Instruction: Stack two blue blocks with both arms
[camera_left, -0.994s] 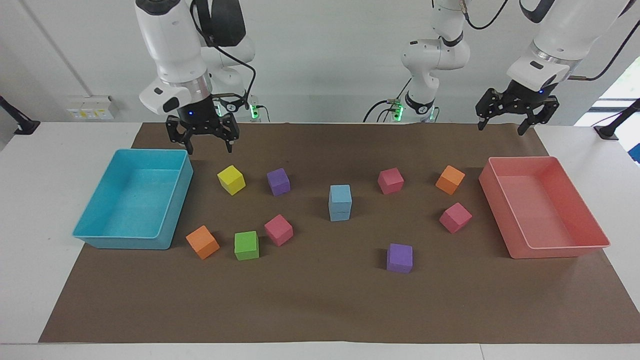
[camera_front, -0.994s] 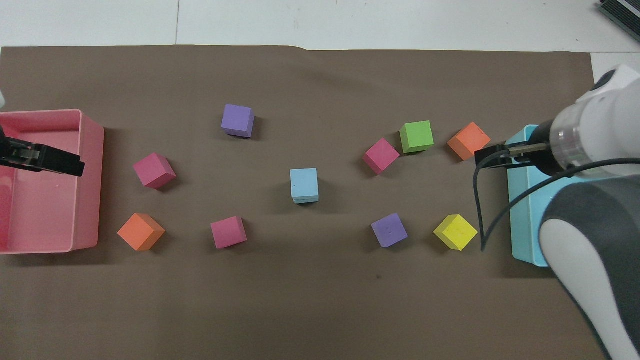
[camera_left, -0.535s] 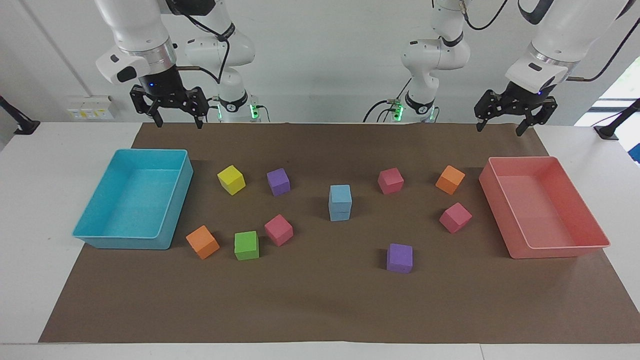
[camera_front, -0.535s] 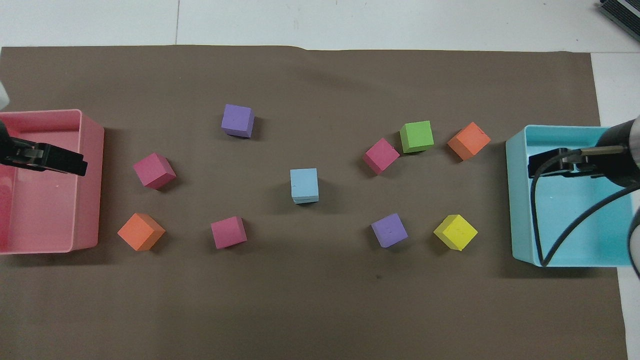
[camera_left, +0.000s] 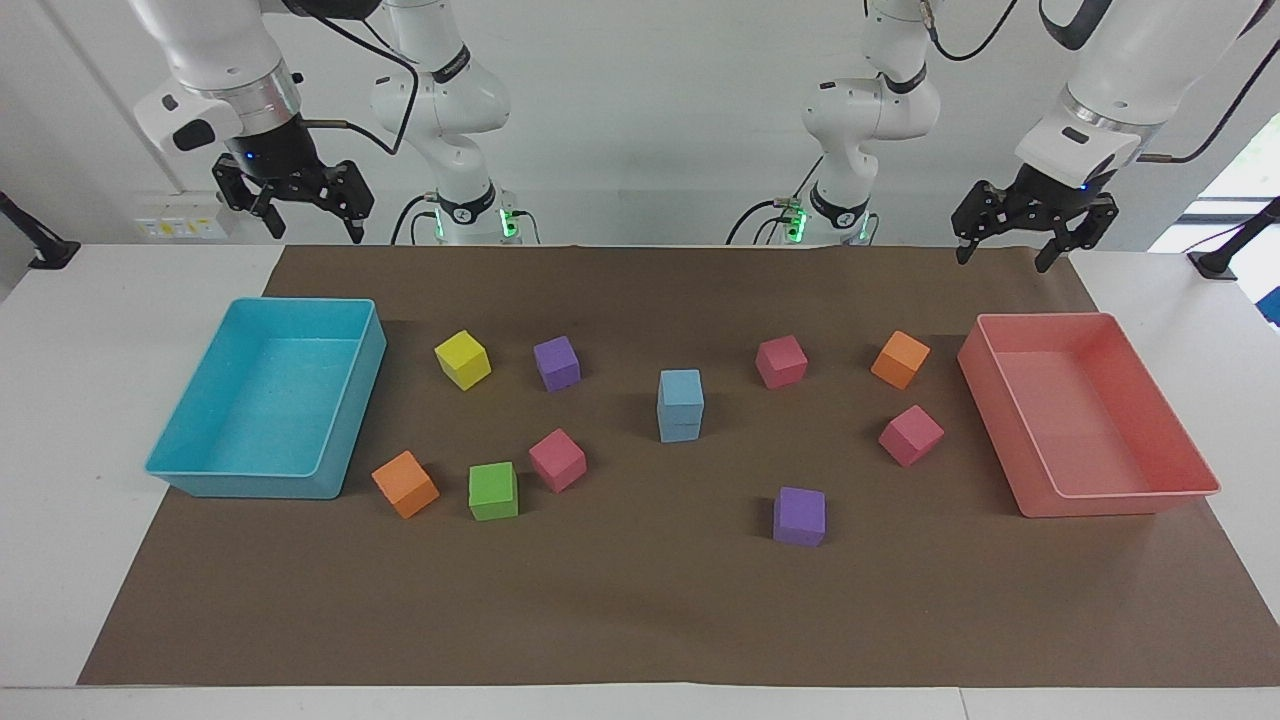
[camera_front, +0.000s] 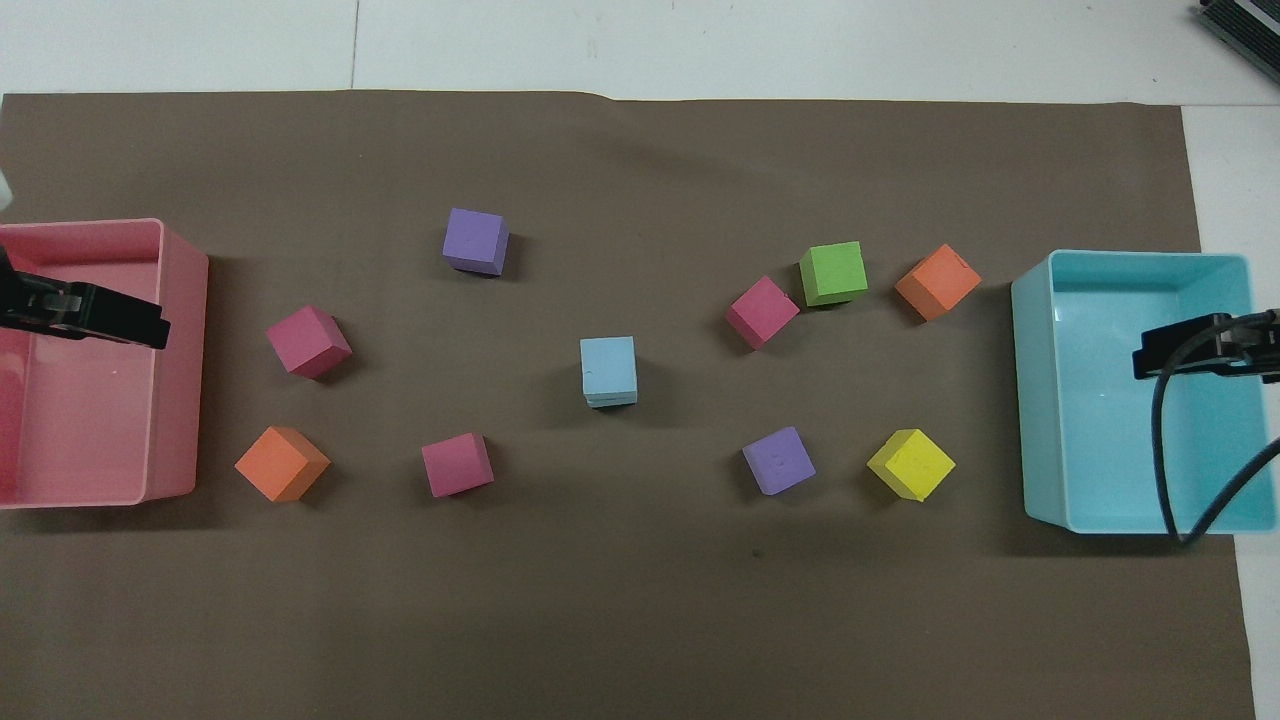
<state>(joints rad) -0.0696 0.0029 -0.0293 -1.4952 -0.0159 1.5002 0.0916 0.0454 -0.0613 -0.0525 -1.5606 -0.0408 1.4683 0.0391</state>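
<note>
Both pincers hang wide and empty, the right gripper (camera_left: 298, 205) over the cyan tray (camera_left: 345, 400), the left gripper (camera_left: 1010, 237) over the pink tray (camera_left: 1130, 500). Between them the two blue blocks (camera_left: 681, 405) sit stacked mid-mat, so the job looks done to me.

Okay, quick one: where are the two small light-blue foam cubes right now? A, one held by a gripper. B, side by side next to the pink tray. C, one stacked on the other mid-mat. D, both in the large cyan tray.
C: the two small light-blue foam cubes stand stacked mid-mat, no gripper touching them.
</note>
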